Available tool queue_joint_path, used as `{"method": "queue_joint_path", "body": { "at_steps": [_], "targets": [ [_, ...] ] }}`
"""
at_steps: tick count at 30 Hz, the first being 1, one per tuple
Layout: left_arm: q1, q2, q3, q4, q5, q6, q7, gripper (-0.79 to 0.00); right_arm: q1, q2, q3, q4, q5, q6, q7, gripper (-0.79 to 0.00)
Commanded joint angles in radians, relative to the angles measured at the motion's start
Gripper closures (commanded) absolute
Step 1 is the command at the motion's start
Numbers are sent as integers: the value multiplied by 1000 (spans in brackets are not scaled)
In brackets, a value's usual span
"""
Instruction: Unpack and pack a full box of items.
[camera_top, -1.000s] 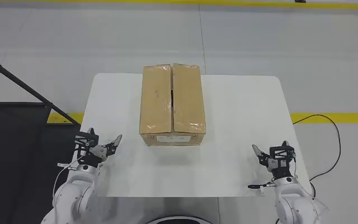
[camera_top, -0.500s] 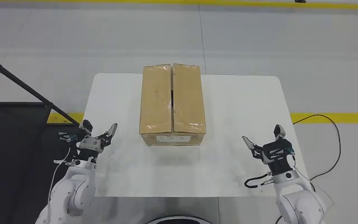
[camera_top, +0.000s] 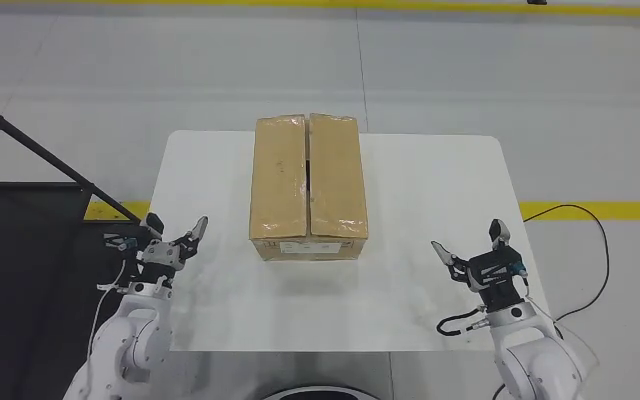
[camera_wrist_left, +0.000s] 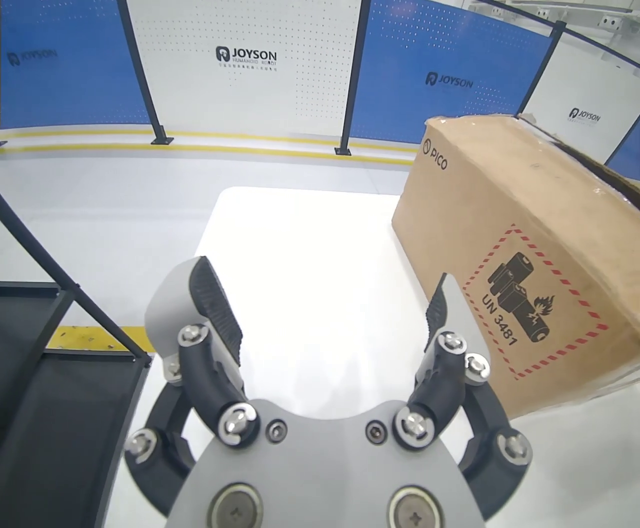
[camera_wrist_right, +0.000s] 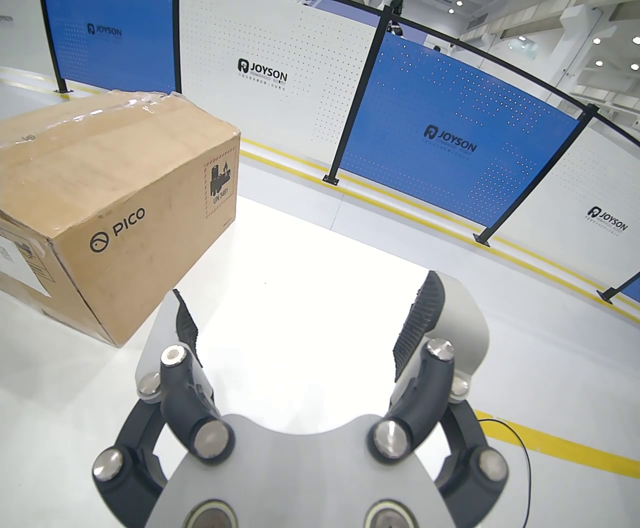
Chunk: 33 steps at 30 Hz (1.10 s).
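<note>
Top view has the cardboard box standing in the middle of the white table, set a little toward the far edge. Its two top flaps are folded shut and the seam between them runs near to far. That placement leaves bare tabletop to the left, to the right and along the near side, which I take to be room for laying out whatever comes out. Nothing looks unpacked yet. The flaps lie flat, and clear tape glints along the seam and the top edges.

The left gripper hangs over the near left edge of the table, well apart from the box, with its fingers spread wide and nothing between them. The right gripper mirrors it at the near right edge, also splayed and empty. Each one faces the far side and angles slightly inward, so its wrist view looks along one long side wall of the box.

To me this flanking stance, one arm on each side of the seam, reads as readiness to work the flaps from both sides, so opening the box would be the step in hand. The tape may resist.

Off the table's left stands a black frame.
</note>
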Motion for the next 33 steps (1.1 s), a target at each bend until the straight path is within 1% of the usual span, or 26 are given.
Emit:
{"method": "queue_joint_path", "body": {
  "at_steps": [1, 13, 23, 33],
  "targets": [
    [-16, -3, 25, 5, 17, 3, -5, -785, 0, 0, 0, 0, 0, 0, 0, -785],
    [-94, -22, 160, 69, 82, 15, -1, -785, 0, 0, 0, 0, 0, 0, 0, -785],
    [-111, -31, 215, 86, 109, -10, -5, -785, 0, 0, 0, 0, 0, 0, 0, -785],
    [-122, -38, 255, 82, 119, -32, -11, -785, 0, 0, 0, 0, 0, 0, 0, -785]
  ]
}}
